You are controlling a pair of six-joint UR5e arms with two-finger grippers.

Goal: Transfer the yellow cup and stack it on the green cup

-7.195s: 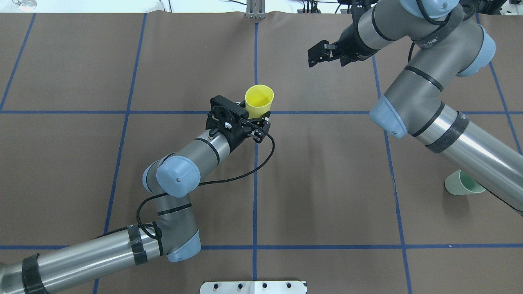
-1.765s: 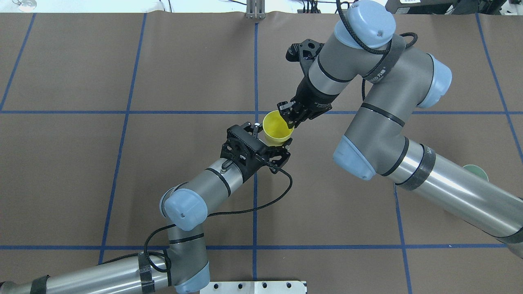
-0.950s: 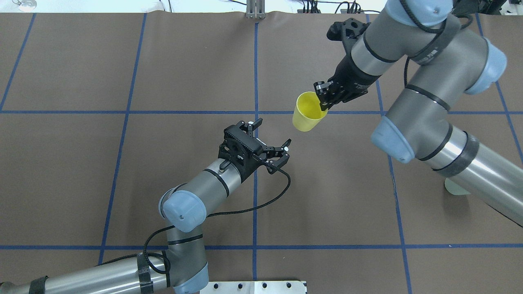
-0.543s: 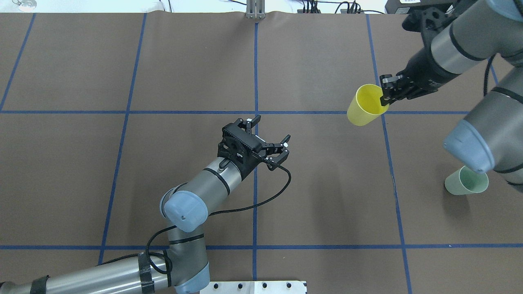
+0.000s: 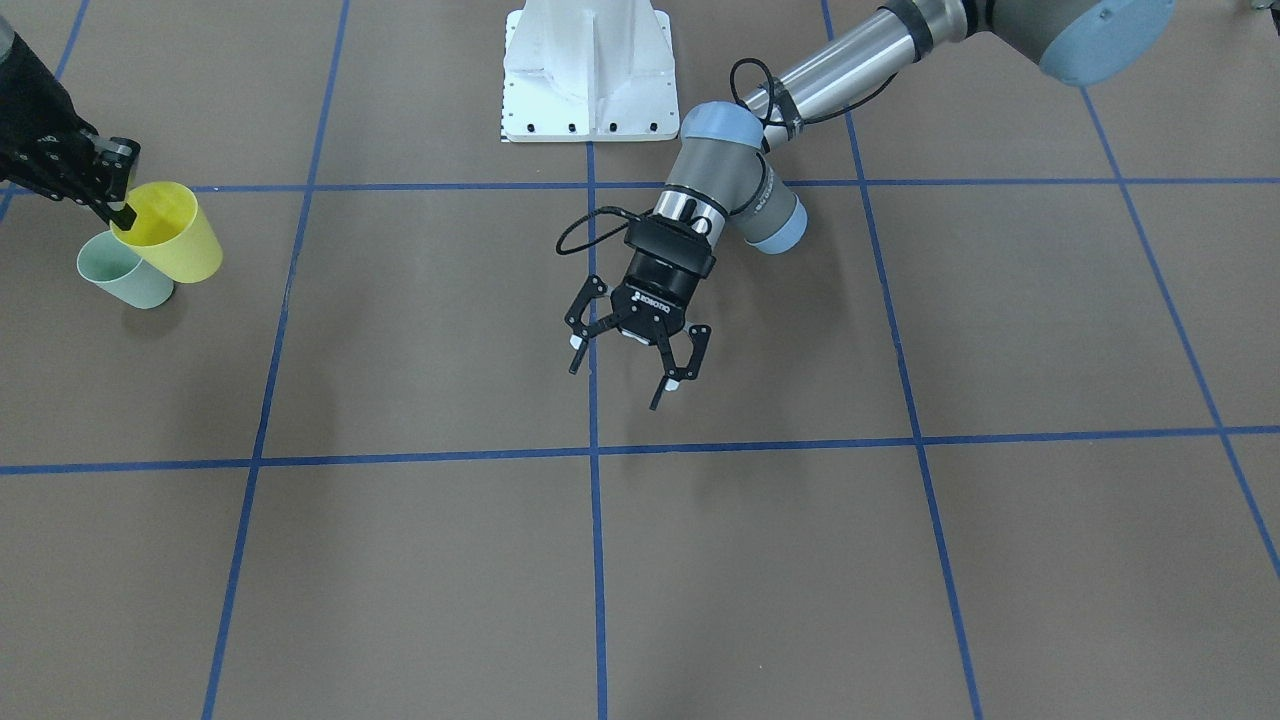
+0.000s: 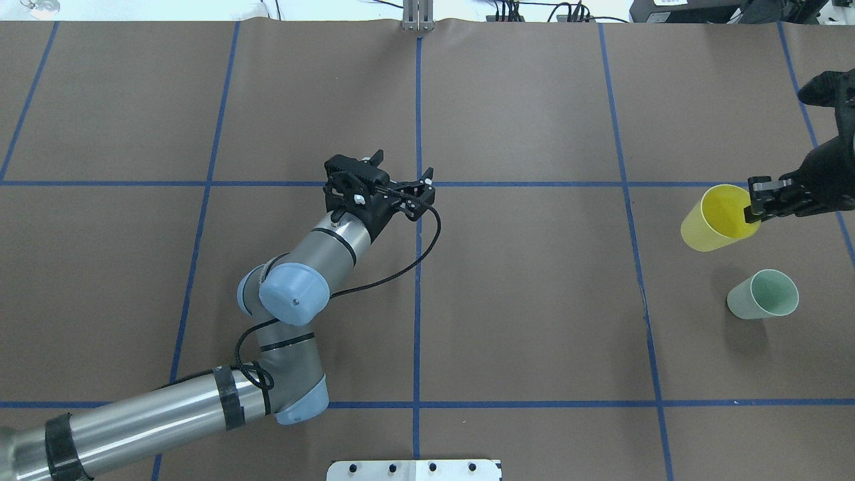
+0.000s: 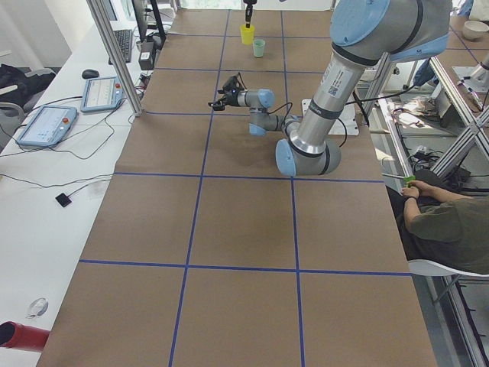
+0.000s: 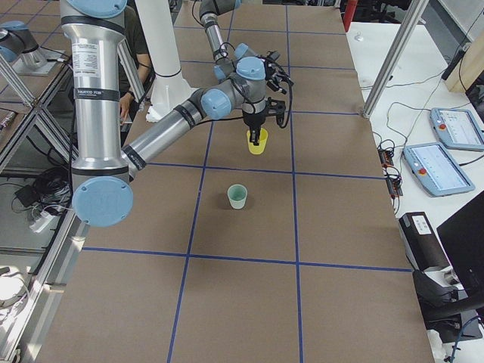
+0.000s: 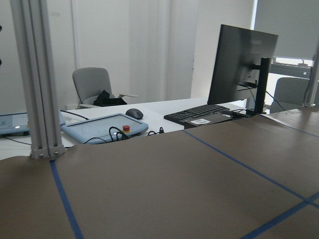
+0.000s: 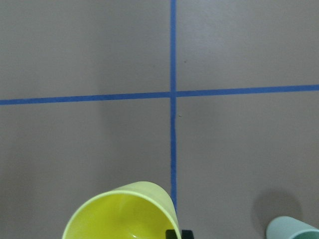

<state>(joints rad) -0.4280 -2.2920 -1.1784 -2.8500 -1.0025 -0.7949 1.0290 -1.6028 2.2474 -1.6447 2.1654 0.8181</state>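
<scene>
1. One line of small white lettering sits on the body of the left gripper (image 5: 620,376). It is too small to read surely. Both cups are plain.
2. Two cups are in view, the yellow cup (image 6: 716,220) and the green cup (image 6: 763,304). There are also two grippers and one white base plate (image 5: 585,60) at the robot's edge of the mat (image 6: 534,300).
3. The right gripper (image 6: 753,212) is clenched on the yellow cup's rim. The cup hangs tilted with its mouth up and looks lifted off the mat.
4. The yellow cup is near the green cup, on the side farther from the robot. Their outlines overlap in the front view, but the right-side view shows a gap between them.
5. The green cup stands upright in the robot's right part of the mat, with bare brown mat all around it.
6. The left gripper is released, jaws spread wide and holding nothing. It hangs near the mat's middle, by a crossing of the tape lines (image 6: 417,300), well apart from both cups.
7. The blue tape lines split the mat into squares. The right gripper reaches in from the overhead view's right edge.
8. Two blue-grey panels (image 8: 451,127) lie past the mat's edge opposite the robot.
</scene>
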